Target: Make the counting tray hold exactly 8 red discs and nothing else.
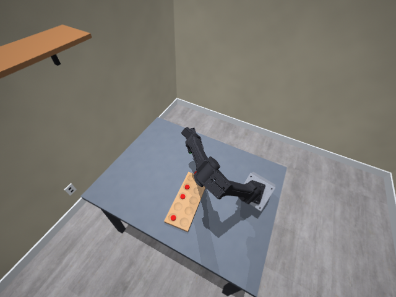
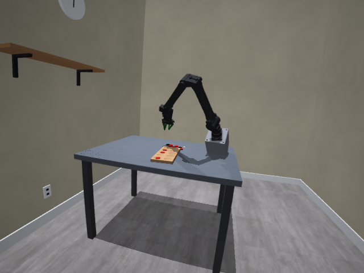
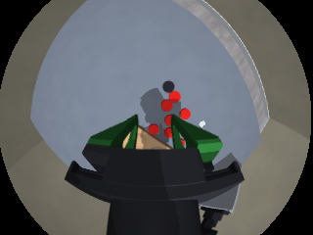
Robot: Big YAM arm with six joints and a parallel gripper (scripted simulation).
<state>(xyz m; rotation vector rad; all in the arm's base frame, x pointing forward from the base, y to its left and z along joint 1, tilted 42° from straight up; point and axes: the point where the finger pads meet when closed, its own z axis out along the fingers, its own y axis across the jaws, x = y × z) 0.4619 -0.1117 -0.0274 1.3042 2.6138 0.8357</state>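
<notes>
Counting tray (image 1: 182,208) (image 2: 166,160) (image 3: 149,140) lies flat on the table (image 1: 134,179) (image 2: 114,149) (image 3: 88,73), with three red discs (image 1: 182,196) (image 2: 162,152) in its pockets.
We see the hand (image 1: 190,152) (image 2: 166,129) (image 3: 155,117) pointing down above the table, its fingers partly open and holding nothing. Beneath and past them, we make out a loose cluster of red discs (image 3: 166,105) beside the tray's far end, with a black disc (image 2: 168,144) (image 3: 168,86) at the cluster's outer edge and a small white object (image 2: 183,147) (image 3: 201,123) to one side. Farther out, the arm's grey base block (image 1: 270,185) (image 2: 217,149) (image 3: 220,198) stands near the table's edge.
</notes>
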